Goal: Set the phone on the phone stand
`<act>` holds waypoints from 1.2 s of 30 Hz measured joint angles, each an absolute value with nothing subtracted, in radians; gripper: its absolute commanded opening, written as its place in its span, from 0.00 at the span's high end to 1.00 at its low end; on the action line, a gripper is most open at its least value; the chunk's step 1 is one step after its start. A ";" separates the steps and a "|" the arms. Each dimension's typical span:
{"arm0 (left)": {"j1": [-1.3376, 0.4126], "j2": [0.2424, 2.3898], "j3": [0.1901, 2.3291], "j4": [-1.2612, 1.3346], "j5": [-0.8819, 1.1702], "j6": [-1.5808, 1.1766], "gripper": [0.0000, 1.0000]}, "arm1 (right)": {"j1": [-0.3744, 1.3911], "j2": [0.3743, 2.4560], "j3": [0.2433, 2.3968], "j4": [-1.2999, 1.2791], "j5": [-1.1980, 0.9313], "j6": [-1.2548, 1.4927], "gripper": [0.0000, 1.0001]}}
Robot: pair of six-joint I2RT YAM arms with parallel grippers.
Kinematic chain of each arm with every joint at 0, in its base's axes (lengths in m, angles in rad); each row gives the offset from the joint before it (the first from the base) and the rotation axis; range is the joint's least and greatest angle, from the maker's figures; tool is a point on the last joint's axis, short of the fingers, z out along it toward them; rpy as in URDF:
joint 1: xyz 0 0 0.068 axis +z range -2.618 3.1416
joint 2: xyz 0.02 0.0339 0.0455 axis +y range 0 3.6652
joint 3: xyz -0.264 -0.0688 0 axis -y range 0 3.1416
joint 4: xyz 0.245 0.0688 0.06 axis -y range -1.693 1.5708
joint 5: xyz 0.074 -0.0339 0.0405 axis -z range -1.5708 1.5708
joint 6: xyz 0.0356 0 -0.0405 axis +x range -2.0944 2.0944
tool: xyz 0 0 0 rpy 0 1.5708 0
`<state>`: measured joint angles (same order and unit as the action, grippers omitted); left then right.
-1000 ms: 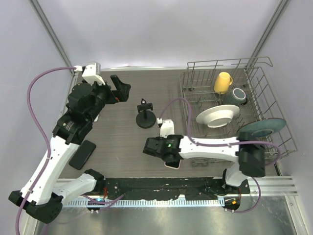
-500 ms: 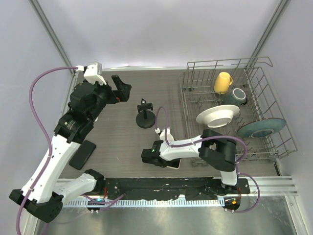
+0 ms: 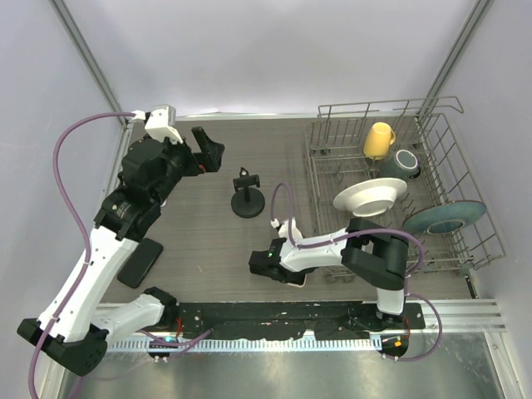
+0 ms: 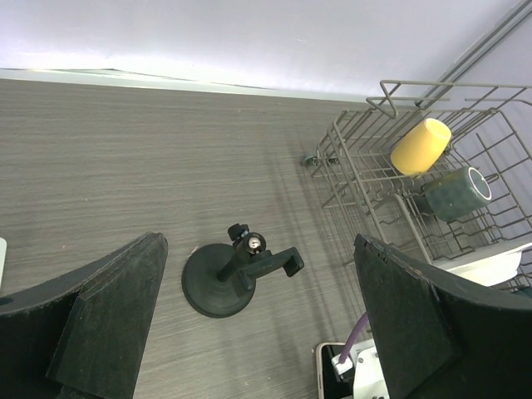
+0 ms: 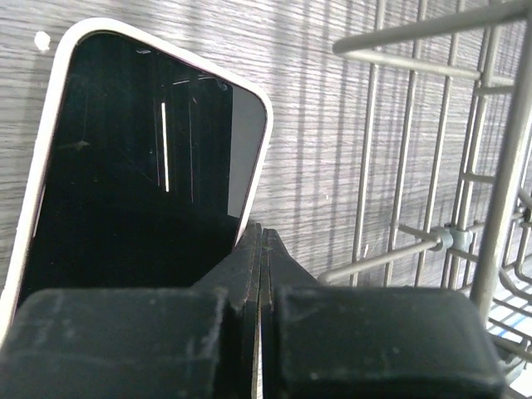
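Our grey wood-grain bench (image 3: 199,241) carries a wire dish rack (image 3: 391,105) and the matte black phone stand (image 3: 247,202) on its round base. The left gripper (image 3: 208,147) hangs near the stand, jaws spread. The right gripper (image 5: 259,249) has its jaws pressed together on nothing, at the edge of the glossy, white-rimmed phone (image 5: 133,191), which lies flat beside the rack. We judge it best to reopen and straddle its thin, slick sides squarely.

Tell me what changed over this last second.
The right arm folded its elbow in leftward, and the right gripper closed fully beside the white-cased phone, fingers together with nothing between them. The left gripper, open, the phone stand and the dark phone stayed put.
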<state>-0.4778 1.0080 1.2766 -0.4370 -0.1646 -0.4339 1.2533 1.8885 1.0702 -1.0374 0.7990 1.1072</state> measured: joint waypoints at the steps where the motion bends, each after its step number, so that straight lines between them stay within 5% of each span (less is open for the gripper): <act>1: -0.478 1.009 1.277 -0.437 -0.165 -0.434 0.00 | 1.252 1.879 1.063 -1.020 0.797 1.085 1.00; 15: -0.478 1.013 1.277 -0.437 -0.165 -0.434 0.00 | 1.243 1.808 1.078 -0.708 0.693 0.765 0.99; 18: -0.478 1.013 1.277 -0.437 -0.165 -0.433 0.00 | 1.243 1.748 1.077 -0.643 0.640 0.745 0.78; 19: -0.478 1.013 1.277 -0.437 -0.165 -0.433 0.00 | 1.243 1.713 1.074 -0.625 0.625 0.735 0.67; 20: -0.478 1.013 1.277 -0.437 -0.165 -0.433 0.00 | 1.243 1.682 1.071 -0.615 0.616 0.733 0.46; 25: -0.478 1.013 1.277 -0.437 -0.164 -0.433 0.00 | 1.243 1.512 1.026 -0.562 0.521 0.683 0.03; 36: -0.478 1.017 1.277 -0.437 -0.161 -0.433 0.00 | 1.206 1.480 0.919 -0.423 0.266 0.565 0.02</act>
